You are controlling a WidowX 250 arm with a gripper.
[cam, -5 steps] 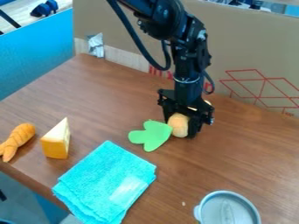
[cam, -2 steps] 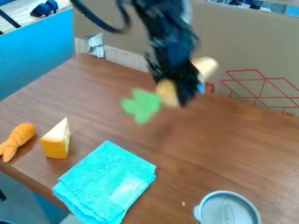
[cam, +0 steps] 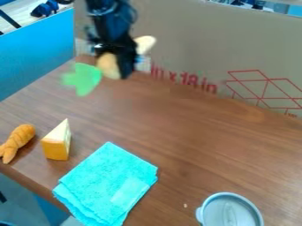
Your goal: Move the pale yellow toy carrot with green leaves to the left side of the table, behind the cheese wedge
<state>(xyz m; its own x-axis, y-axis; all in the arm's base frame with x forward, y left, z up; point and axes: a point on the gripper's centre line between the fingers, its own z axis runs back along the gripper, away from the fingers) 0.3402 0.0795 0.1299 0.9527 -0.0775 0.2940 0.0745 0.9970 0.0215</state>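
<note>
Black fingers [cam: 126, 64] hold toy [cam: 108, 66] up near cardboard [cam: 183, 48] at upper left, pale end up to right, green leaf [cam: 87, 79] out to left; carrot [cam: 19, 139] at desk's [cam: 177, 119] left edge, cheese wedge [cam: 56, 148] just beside; folded blue cloth [cam: 109, 181] between wedge and grey cup [cam: 230, 212] at lower right

Looks like rough, matt cloth on folded turquoise towel [cam: 100, 174]; like smooth wood with soft sheen on broad brown tabletop [cam: 183, 123]; like matt cardboard on tall tan panel [cam: 189, 39]. Seems smooth on pale-sided yellow wedge [cam: 55, 149]. Too blurred to judge on green leaf-shaped piece [cam: 87, 79].
</note>
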